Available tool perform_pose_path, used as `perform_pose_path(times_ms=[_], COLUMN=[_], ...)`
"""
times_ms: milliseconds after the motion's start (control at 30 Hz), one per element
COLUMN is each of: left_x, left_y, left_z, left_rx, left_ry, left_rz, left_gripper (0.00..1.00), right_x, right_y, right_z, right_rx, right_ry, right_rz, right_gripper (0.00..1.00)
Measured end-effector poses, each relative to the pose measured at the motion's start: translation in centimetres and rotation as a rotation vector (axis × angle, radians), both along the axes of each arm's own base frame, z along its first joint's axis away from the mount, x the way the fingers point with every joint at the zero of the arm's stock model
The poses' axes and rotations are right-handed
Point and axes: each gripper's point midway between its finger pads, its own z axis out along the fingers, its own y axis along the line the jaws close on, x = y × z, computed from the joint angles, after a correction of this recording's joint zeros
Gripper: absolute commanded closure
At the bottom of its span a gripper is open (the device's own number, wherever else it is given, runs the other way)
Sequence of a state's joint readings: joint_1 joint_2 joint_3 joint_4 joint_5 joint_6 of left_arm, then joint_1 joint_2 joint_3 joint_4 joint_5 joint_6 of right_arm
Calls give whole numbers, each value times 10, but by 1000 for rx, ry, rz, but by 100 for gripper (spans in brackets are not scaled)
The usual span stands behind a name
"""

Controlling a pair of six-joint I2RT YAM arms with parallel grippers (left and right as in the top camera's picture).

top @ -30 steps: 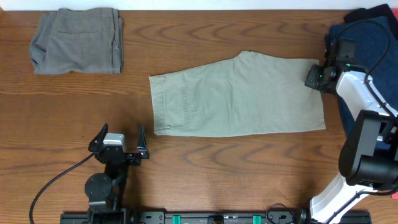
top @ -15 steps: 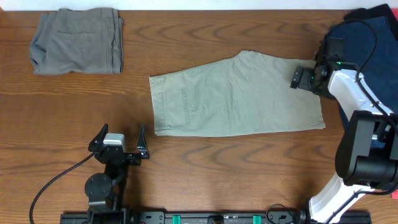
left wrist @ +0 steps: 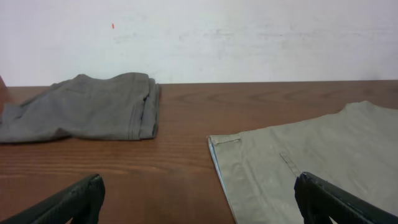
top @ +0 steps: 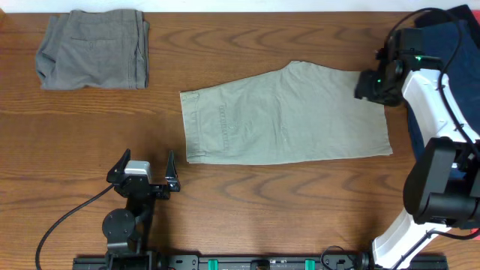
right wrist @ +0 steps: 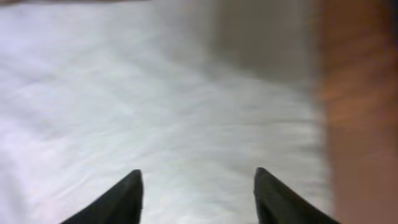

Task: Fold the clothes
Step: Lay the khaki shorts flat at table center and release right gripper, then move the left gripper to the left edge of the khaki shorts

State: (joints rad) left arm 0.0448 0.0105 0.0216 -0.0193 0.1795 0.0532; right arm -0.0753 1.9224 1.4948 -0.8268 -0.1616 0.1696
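Note:
Light khaki shorts [top: 285,116] lie flat mid-table, waistband to the left and leg end to the right; they also show in the left wrist view [left wrist: 311,162]. My right gripper [top: 367,82] hovers over the far right corner of the leg end. Its wrist view is blurred, showing pale cloth [right wrist: 155,106] under the gripper [right wrist: 198,177], fingers apart with nothing between them. My left gripper [top: 144,166] rests near the table's front edge, wide open and empty, just short of the waistband [left wrist: 199,186].
A folded grey garment [top: 94,49] sits at the far left corner and appears in the left wrist view [left wrist: 87,106]. Dark blue clothes [top: 450,45] are heaped at the far right, under the right arm. Bare wood [right wrist: 360,112] lies just right of the shorts' edge.
My right gripper slid left over the shorts' leg end, then shifted toward the far edge. Its jaws went from shut to apart. The left arm has not moved.

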Motion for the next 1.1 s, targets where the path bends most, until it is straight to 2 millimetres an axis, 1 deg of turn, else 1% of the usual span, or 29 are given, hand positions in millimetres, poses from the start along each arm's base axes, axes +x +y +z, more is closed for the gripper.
perform_pose_path(times_ms=[33, 67, 100, 167, 200, 267, 400, 433, 500, 533, 567, 633, 700, 767, 833, 967, 1100], left_x=[0, 0, 0, 0, 0, 0, 0, 0, 0, 0, 0, 0, 0, 0, 0, 0, 0], left_y=[0, 0, 0, 0, 0, 0, 0, 0, 0, 0, 0, 0, 0, 0, 0, 0, 0], left_z=[0, 0, 0, 0, 0, 0, 0, 0, 0, 0, 0, 0, 0, 0, 0, 0, 0], left_rx=[0, 0, 0, 0, 0, 0, 0, 0, 0, 0, 0, 0, 0, 0, 0, 0, 0], left_ry=[0, 0, 0, 0, 0, 0, 0, 0, 0, 0, 0, 0, 0, 0, 0, 0, 0], left_rz=[0, 0, 0, 0, 0, 0, 0, 0, 0, 0, 0, 0, 0, 0, 0, 0, 0], left_gripper=[2, 2, 2, 2, 2, 2, 2, 2, 2, 2, 2, 2, 2, 2, 2, 2, 2], right_x=[0, 0, -1, -2, -2, -4, -10, -12, -16, -20, -24, -35, -42, -48, -52, -58, -60], right_y=[9, 19, 25, 32, 31, 22, -21, -39, -68, -85, -98, -130, -149, -164, -173, -184, -189], right_z=[0, 1, 0, -1, -1, -3, -5, -4, -4, -4, -4, -4, -4, -4, -4, -4, -3], right_rx=[15, 22, 19, -11, -32, -76, -162, -182, -206, -217, -225, -241, -250, -254, -255, -255, -256], right_ry=[-1, -1, 0, 7, 12, 25, 54, 58, 67, 75, 81, 97, 105, 111, 115, 118, 119], right_rz=[22, 44, 58, 62, 49, 4, -135, -183, -258, -303, -334, -414, -464, -502, -527, -560, -571], right_gripper=[16, 3, 1, 1, 1, 1, 1, 1, 1, 1, 1, 1, 1, 1, 1, 1, 1])
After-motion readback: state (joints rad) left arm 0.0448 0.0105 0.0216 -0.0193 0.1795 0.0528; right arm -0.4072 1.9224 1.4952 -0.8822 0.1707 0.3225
